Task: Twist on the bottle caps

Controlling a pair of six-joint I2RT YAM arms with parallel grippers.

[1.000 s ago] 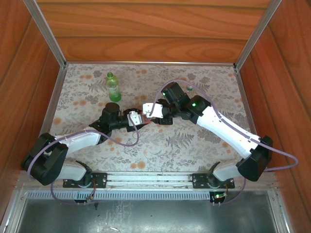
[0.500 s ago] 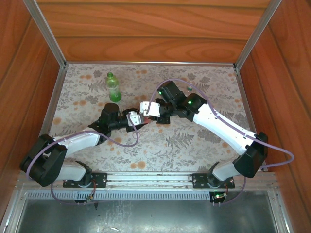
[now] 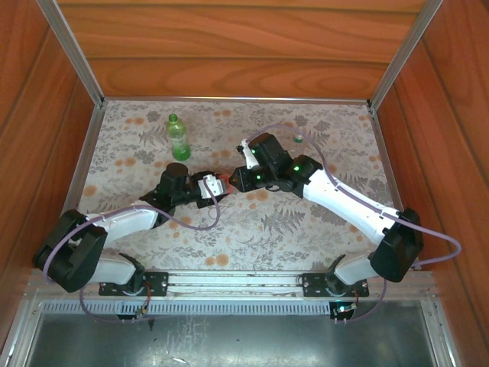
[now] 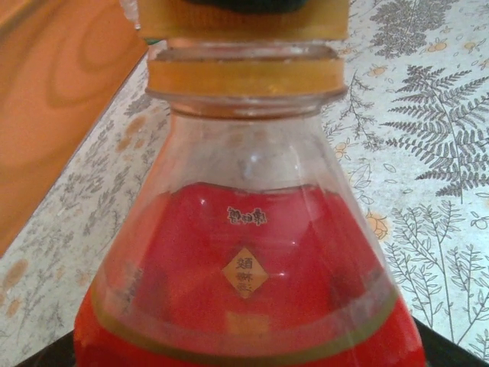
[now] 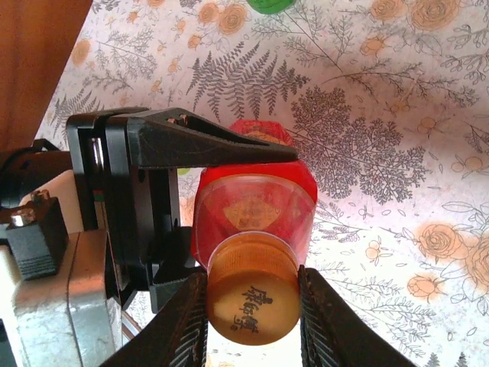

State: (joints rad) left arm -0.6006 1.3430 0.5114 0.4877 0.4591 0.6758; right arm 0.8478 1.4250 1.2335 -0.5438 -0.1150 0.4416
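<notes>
Orange cap: we see the orange cap (image 5: 252, 306) sitting on the neck of the red bottle (image 4: 248, 306), just above the orange collar ring. We cannot tell how far down the thread it is.
Red bottle: it is held between the two arms, above the floral cloth (image 3: 306, 222) on the bench, with its neck towards the right arm.
Right claw: the right claw (image 5: 252, 277) is closed on the orange cap, one finger pressed against each side of it.
Left claw: the left claw (image 3: 212, 186) grips the red bottle around its body, its black fingers above and below the red label.
Step in hand: we judge this to be the screwing step for the red bottle, with the cap placed and pinched and the bottle braced for turning.
Next move: it calls for a wrist turn of the right claw about the neck's axis while the left claw holds the bottle fixed. We expect the cap will have to be released and gripped again if one turn does not seat it.
Care: the cap should stay square to the neck, because a tilt could cross the thread.
Green bottle: the green bottle (image 3: 177, 138) stands upright, beyond the red bottle and to its left.
Other item: a small green-topped thing (image 3: 298, 139) stands beyond the red bottle to its right, and it is too small for us to identify.
</notes>
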